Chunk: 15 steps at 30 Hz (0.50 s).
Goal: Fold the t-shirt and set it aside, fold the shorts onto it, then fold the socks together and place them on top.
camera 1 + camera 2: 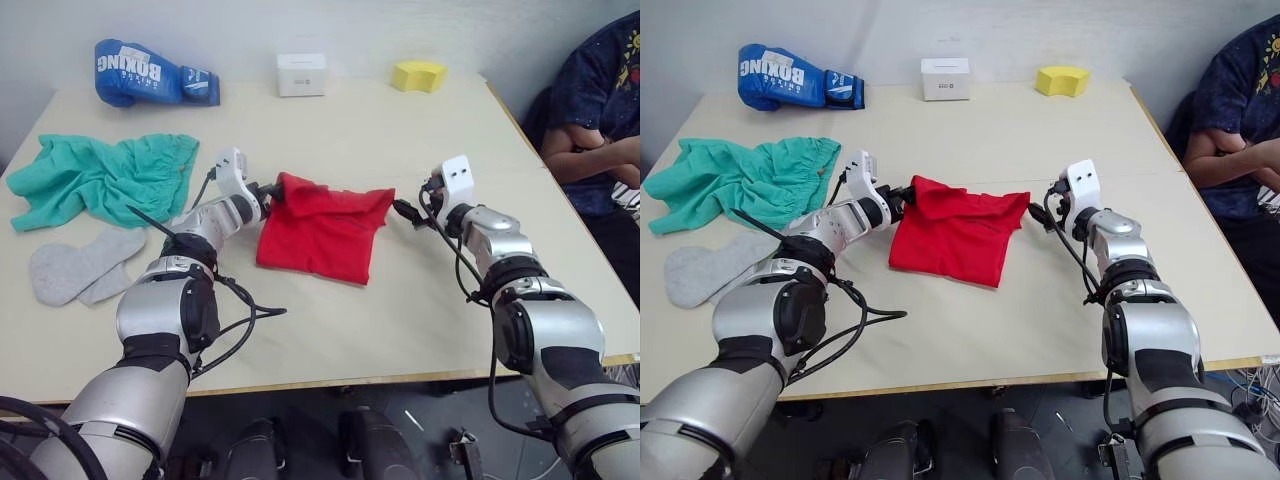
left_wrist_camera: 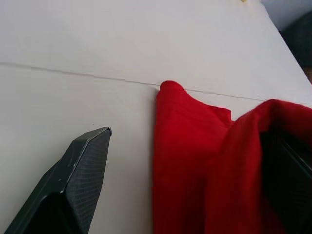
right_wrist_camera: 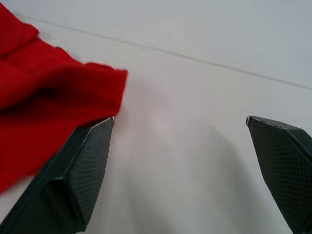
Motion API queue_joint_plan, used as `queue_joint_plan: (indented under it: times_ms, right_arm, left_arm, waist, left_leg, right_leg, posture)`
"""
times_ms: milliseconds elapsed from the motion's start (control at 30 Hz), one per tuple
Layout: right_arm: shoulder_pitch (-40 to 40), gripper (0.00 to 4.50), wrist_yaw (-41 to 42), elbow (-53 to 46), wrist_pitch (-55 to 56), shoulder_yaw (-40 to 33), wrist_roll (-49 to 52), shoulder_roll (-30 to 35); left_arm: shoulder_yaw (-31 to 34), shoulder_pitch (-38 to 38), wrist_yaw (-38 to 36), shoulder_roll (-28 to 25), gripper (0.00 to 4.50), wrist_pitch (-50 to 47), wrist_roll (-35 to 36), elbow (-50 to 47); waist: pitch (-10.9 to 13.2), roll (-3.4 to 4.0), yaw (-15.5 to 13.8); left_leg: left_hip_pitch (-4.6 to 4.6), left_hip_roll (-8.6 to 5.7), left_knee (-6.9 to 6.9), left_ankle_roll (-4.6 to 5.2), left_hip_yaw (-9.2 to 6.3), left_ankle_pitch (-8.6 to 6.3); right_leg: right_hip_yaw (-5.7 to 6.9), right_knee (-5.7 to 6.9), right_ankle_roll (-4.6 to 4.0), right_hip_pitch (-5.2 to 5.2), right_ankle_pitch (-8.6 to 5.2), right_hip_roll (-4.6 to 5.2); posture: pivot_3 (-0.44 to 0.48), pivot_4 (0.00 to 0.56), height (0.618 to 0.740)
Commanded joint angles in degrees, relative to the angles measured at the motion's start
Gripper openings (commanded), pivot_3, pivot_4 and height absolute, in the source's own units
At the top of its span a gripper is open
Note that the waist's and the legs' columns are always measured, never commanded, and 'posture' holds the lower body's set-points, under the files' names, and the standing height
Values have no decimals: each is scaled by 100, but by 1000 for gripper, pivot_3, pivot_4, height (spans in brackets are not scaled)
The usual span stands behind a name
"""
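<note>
The red t-shirt [image 1: 325, 235] lies folded into a rough rectangle at the table's middle. My left gripper [image 1: 270, 192] is at its raised far-left corner and stands open. In the left wrist view, one finger [image 2: 83, 170] rests on bare table and the cloth drapes over the other finger [image 2: 287, 170]. Just off the t-shirt's right corner, my right gripper [image 3: 180, 119] is open with only table between its fingers; the corner of the t-shirt [image 3: 58, 92] sits beside one fingertip. The teal shorts [image 1: 100, 178] lie crumpled at the left. The grey socks [image 1: 80, 265] lie side by side in front of them.
A blue boxing glove [image 1: 150, 72], a white box [image 1: 301, 74] and a yellow block [image 1: 419, 75] sit along the table's far edge. A person [image 1: 600, 120] sits past the right edge. Bare table [image 1: 400, 310] lies in front of the t-shirt.
</note>
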State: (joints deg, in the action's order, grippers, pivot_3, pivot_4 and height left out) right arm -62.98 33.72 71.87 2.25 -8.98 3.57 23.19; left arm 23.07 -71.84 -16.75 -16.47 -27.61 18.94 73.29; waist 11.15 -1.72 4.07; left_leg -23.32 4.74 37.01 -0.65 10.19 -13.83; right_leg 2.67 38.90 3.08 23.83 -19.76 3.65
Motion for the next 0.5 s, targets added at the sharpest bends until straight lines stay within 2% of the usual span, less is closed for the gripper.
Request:
queue_joint_plan:
  times_ms: [33, 133, 233, 367, 500]
  right_arm:
    - [123, 4443, 183, -763, 108, -172, 273, 125]
    - [799, 4443, 986, -2170, 341, 58, 439, 85]
    - [1572, 4443, 1449, -3567, 162, 401, 466, 140]
    - [2377, 4443, 1576, -4907, -399, 571, 598, 212]
    - [2933, 4443, 1547, -5827, -797, 655, 668, 275]
  left_arm:
    - [-33, -116, 83, -68, 4500, -306, -27, -67]
    - [-1375, 329, -1075, -270, 4500, 1338, -1227, -636]
    - [-1930, 741, -1589, -613, 4500, 2140, -1695, -970]
    - [-2326, 1218, -2101, -1094, 4500, 2975, -2054, -1243]
    - [-2327, 1515, -2240, -1455, 4500, 3568, -2103, -1327]
  waist:
    - [0, 0, 22]
    - [0, 0, 48]
    - [0, 1, 72]
    - [0, 1, 67]
    - [0, 0, 34]
  left_leg:
    - [1, 0, 1, 0, 0, 0]
    - [4, -12, -4, -7, 1, -1]
    - [5, -6, -5, -22, 12, -7]
    - [4, 2, -2, -35, 14, -8]
    - [2, 15, 3, -28, 8, -5]
  right_leg:
    - [0, 1, 0, -1, 0, 0]
    - [12, -1, 0, -2, 0, -16]
    - [10, -3, 0, 1, 0, -21]
    - [5, 6, -7, 11, -4, -29]
    - [-10, 13, -12, 12, -5, -13]
  posture:
    - [0, 150, 740]
    - [0, 150, 740]
    - [0, 150, 740]
    - [0, 150, 740]
    - [0, 150, 740]
